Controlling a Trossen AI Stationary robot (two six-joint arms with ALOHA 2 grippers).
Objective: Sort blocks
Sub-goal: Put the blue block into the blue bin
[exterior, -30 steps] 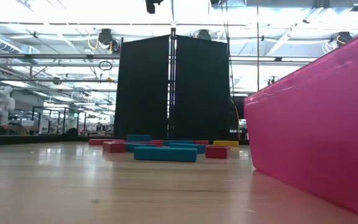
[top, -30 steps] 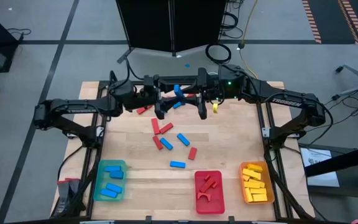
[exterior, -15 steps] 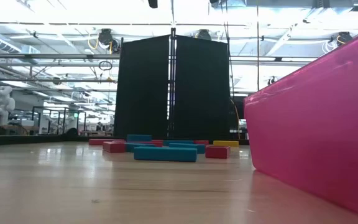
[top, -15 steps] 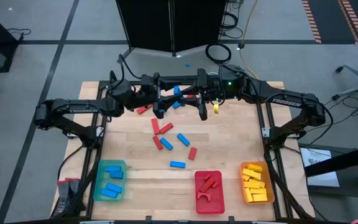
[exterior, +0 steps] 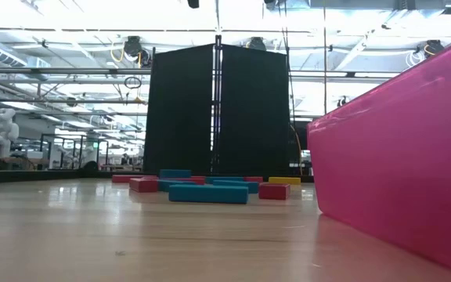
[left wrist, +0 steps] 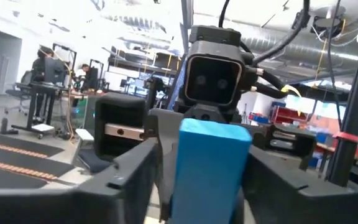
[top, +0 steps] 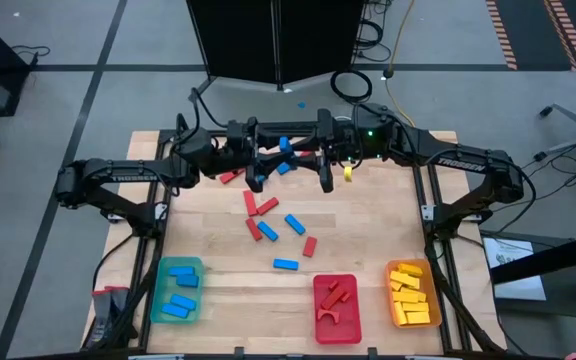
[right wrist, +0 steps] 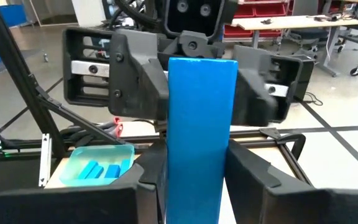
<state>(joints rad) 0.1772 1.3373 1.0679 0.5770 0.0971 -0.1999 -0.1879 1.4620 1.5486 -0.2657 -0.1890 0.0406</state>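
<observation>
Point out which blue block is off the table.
The blue block held up between the left gripper and right gripper at the table's far edge. Every other blue block lies on the wood or in the green tray.

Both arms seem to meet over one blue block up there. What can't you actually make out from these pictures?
- High view: whether both sets of fingers grip the blue block; the left gripper and right gripper crowd over it.
- Low view: the red tray fills the right side, hiding the table behind; both arms are out of frame.
- Wrist views: the block blocks each camera's view of the table ahead.
- High view: the tray blocks are too small to count.
</observation>
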